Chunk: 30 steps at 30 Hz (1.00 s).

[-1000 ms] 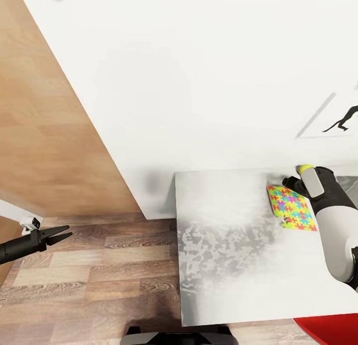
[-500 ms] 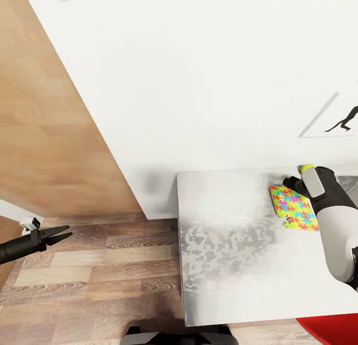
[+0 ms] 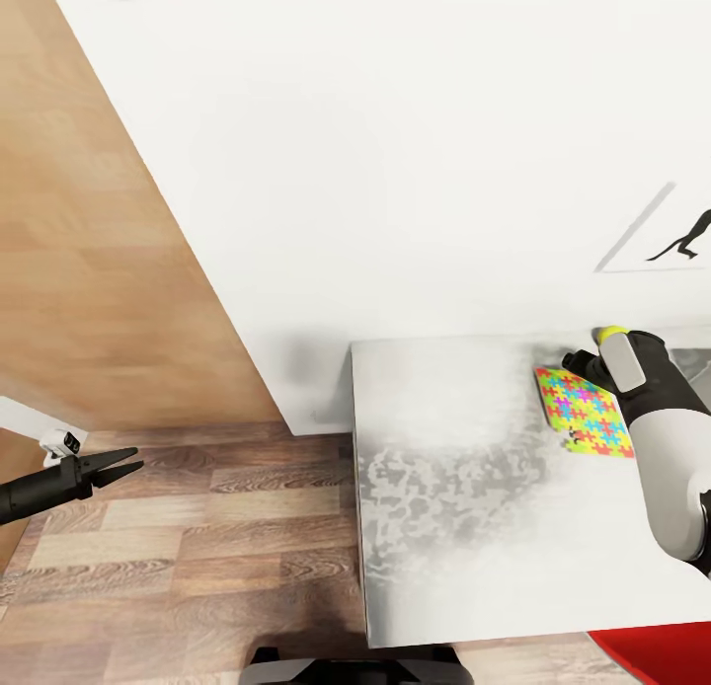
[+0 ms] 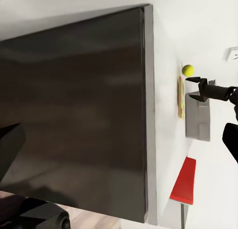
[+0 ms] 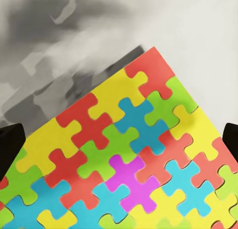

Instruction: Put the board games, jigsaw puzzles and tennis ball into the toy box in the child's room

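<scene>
A bright multicoloured jigsaw puzzle [image 3: 583, 412] lies flat on the mottled grey table [image 3: 454, 488] near its far right. My right gripper [image 3: 576, 364] hangs open just above the puzzle's far corner; in the right wrist view the puzzle [image 5: 124, 164] spreads between the two dark fingertips [image 5: 10, 144]. The yellow-green tennis ball [image 3: 607, 333] peeks out behind that wrist, close to the wall, and shows beside the open right gripper [image 4: 192, 88] as a ball [image 4: 188, 70]. A grey box [image 4: 198, 117] stands just beyond the puzzle. My left gripper [image 3: 120, 465] is open over the floor, holding nothing.
A white wall [image 3: 395, 172] runs behind the table, with a wooden panel [image 3: 89, 251] to the left. Wood flooring [image 3: 197, 547] lies left of the table. A red seat [image 3: 652, 655] sits at the table's near right corner. A dark animal picture [image 3: 681, 241] hangs on the wall.
The whole picture shifted slightly to the right a second ago, so the camera moved. Both grippers keep their places; the right one stays open over the puzzle.
</scene>
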Motion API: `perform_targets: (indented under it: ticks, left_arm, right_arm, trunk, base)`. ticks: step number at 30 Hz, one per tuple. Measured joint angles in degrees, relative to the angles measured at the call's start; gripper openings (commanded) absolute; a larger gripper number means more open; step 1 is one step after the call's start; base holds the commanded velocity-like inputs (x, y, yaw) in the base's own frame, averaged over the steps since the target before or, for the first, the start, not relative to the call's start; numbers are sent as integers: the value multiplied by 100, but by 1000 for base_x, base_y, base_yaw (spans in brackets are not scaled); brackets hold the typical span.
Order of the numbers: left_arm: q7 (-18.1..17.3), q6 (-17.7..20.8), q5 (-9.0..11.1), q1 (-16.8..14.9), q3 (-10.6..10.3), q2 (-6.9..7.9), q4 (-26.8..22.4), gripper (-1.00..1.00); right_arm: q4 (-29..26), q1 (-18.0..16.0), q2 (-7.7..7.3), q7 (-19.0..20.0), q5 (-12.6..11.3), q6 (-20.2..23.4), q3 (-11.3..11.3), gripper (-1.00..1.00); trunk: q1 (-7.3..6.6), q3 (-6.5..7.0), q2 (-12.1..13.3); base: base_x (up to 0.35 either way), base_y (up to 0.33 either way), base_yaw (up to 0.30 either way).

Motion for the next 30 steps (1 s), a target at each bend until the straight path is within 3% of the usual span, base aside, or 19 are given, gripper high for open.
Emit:
perform_targets:
  ticks: [30]
  left_arm:
    - [0, 0, 0, 0, 6, 0, 2, 100]
  right_arm:
    - [-24, -12, -1, 4, 24, -10, 2, 100]
  trunk:
    - [0, -52, -2]
  base:
    - [-24, 0, 0]
